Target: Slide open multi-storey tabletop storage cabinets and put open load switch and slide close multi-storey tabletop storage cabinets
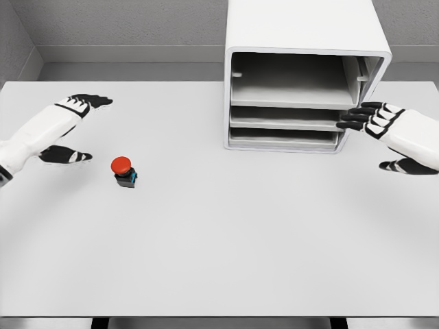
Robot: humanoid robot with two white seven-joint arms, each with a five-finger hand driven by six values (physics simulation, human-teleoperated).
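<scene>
- The switch (124, 171) stands upright on the table (219, 253), its red mushroom cap on top and a dark body with a teal edge below; its long axis runs up from the surface, the cap tipped slightly toward the left.
- It sits in the left half of the table, well apart from the cabinet (302, 75) and nearer the middle than the left edge.
- The cabinet stands at the far edge, right of centre, open front facing the robot; three shelf levels show, one above another.
- The left hand (75, 127) hangs over the table near the left edge, fingers straight and spread, thumb apart below, holding nothing; the switch lies just to its right, not touched.
- The right hand (384, 133) is at the cabinet's front right corner, fingertips (351, 120) straight, close together and at the middle shelf's edge; I cannot tell if they touch. Its thumb points apart below.
- The table is plain white and matte; behind it, a grey wall.
</scene>
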